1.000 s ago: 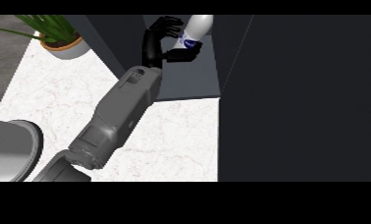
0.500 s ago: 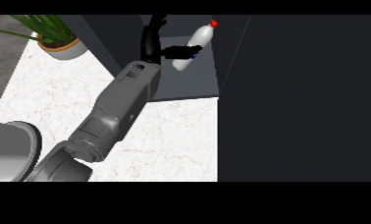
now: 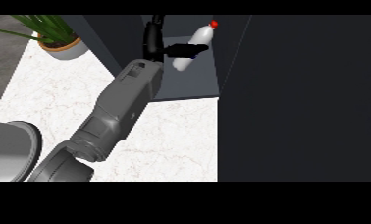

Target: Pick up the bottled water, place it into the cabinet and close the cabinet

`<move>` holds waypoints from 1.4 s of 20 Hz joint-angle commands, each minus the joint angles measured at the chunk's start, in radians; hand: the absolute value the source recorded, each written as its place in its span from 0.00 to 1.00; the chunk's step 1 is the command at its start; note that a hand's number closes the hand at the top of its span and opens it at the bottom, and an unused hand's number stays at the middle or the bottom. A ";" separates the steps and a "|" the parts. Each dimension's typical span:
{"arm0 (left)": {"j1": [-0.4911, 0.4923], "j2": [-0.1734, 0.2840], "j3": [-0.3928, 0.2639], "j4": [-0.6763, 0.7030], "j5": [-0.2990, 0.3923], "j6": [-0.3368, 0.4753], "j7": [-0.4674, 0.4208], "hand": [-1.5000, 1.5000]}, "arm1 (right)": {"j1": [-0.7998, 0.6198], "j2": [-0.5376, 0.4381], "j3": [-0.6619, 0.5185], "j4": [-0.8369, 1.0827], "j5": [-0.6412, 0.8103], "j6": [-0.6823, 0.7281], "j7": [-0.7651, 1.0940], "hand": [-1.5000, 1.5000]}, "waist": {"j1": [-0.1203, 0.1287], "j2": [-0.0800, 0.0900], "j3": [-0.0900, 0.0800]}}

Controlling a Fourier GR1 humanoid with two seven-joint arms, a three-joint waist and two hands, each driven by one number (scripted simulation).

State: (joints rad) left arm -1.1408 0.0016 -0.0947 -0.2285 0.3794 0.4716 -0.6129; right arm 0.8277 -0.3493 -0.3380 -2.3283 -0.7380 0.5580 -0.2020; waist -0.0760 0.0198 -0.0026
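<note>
At twelve o'clock, the left hand [image 3: 161, 46] has let go of the white red-capped plastic water bottle [image 3: 194, 47] inside the dark cabinet [image 3: 190, 83]; left tilted, it could topple, blocking the door.

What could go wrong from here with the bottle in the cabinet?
The bottled water leans inside the cabinet, so it may topple. The left hand is also inside, its thumb across the bottle; pulling back could drag it out. The open door cannot be closed until the arm clears.
</note>
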 commanded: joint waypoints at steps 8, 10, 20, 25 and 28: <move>0.000 -0.002 -0.044 -0.073 0.095 -0.040 -0.026 0.00 | -0.017 -0.026 -0.046 -0.134 -0.069 -0.073 0.089 0.00 | 0.017 -0.012 0.001; 0.068 -0.002 -0.084 -0.124 0.130 -0.053 -0.070 0.00 | -0.043 0.029 0.041 -0.136 0.020 -0.100 0.104 0.00 | 0.023 -0.014 0.001; 0.334 -0.002 -0.325 -0.516 0.245 -0.022 0.033 0.00 | 0.002 0.010 -0.053 -0.128 -0.031 -0.083 0.105 0.00 | 0.066 -0.033 0.002; 0.512 -0.002 -0.464 -0.731 0.276 0.049 0.049 0.00 | -0.043 -0.009 -0.044 -0.150 -0.053 -0.139 0.144 0.00 | 0.077 -0.029 0.001; 0.617 -0.002 -0.470 -0.845 0.223 0.053 0.036 0.00 | 0.025 0.036 -0.036 -0.204 -0.030 -0.124 0.135 0.00 | 0.082 -0.033 0.001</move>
State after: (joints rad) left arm -0.6423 0.0000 -0.5117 -0.9207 0.6210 0.4989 -0.5888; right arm 0.7846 -0.3529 -0.3654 -2.3408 -0.7642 0.4757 -0.1176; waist -0.0024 -0.0105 -0.0014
